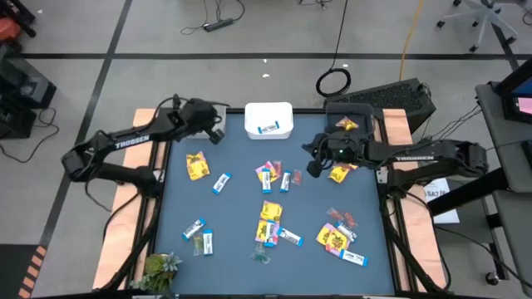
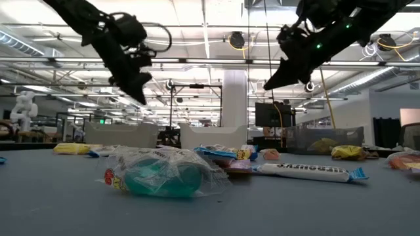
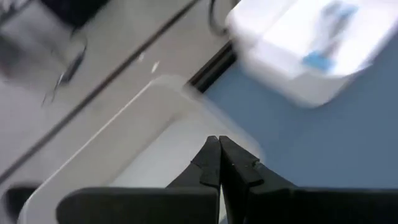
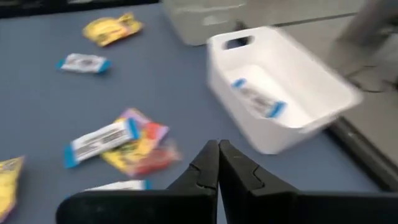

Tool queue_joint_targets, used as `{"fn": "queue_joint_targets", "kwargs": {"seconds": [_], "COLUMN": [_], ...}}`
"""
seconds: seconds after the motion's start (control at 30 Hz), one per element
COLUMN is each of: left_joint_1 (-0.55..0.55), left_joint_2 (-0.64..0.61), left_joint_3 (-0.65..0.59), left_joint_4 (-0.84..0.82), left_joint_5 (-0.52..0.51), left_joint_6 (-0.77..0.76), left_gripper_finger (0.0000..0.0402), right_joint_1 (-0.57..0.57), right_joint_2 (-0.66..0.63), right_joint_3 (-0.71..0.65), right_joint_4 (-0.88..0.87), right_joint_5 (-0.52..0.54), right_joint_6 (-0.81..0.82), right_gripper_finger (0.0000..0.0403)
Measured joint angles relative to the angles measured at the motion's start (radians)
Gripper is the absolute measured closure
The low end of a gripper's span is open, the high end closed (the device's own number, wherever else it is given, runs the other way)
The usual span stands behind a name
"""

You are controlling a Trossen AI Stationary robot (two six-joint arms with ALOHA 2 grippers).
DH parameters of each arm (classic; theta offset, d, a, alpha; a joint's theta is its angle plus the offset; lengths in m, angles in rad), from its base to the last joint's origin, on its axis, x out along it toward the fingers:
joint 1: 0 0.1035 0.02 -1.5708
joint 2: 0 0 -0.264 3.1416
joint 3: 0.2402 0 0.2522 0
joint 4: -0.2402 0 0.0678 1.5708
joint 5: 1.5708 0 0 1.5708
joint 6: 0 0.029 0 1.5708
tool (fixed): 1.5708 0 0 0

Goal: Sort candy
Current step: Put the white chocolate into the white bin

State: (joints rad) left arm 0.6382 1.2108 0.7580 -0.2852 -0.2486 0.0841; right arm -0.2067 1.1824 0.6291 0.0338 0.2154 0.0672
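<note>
Both my jaws empty and pinched together; right gripper (image 1: 313, 169) is nearer the candy cluster (image 1: 277, 178), just beside it, left gripper (image 1: 218, 136) well apart.

L arm reaches in from left, bent at elbow, wrist near table's far-left corner; left gripper (image 1: 218, 135) raised, fingers pressed together, empty. R arm extends from right side; right gripper (image 1: 313, 169) raised, fingers together, empty.
</note>
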Motion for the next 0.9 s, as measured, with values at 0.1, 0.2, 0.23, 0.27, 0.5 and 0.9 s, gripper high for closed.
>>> {"fn": "queue_joint_targets", "kwargs": {"seconds": [0.1,0.2,0.23,0.27,0.5,0.9], "left_joint_1": [-0.081,-0.156,-0.178,-0.198,-0.294,-0.351], "left_joint_2": [-0.038,-0.068,-0.075,-0.082,-0.088,-0.088], "left_joint_3": [-0.05,-0.105,-0.125,-0.144,-0.287,-0.509], "left_joint_4": [0.118,0.224,0.27,0.305,0.579,0.995], "left_joint_5": [0.002,0.002,0.002,0.003,0.026,0.158], "left_joint_6": [0.0,0.001,0.001,0.001,0.0,0.0], "left_gripper_finger": [0.04,0.04,0.04,0.0401,0.0401,0.0401], "right_joint_1": [0.023,0.043,0.05,0.056,0.092,0.058], "right_joint_2": [0.085,0.159,0.181,0.199,0.279,0.384], "right_joint_3": [0.0,-0.001,-0.001,-0.001,-0.001,-0.001], "right_joint_4": [0.052,0.1,0.109,0.118,0.121,0.182], "right_joint_5": [-0.015,-0.053,-0.075,-0.101,-0.144,-0.185], "right_joint_6": [0.008,0.033,0.047,0.061,0.174,0.338], "right_gripper_finger": [0.0403,0.0403,0.0402,0.0399,0.0331,0.0219]}}
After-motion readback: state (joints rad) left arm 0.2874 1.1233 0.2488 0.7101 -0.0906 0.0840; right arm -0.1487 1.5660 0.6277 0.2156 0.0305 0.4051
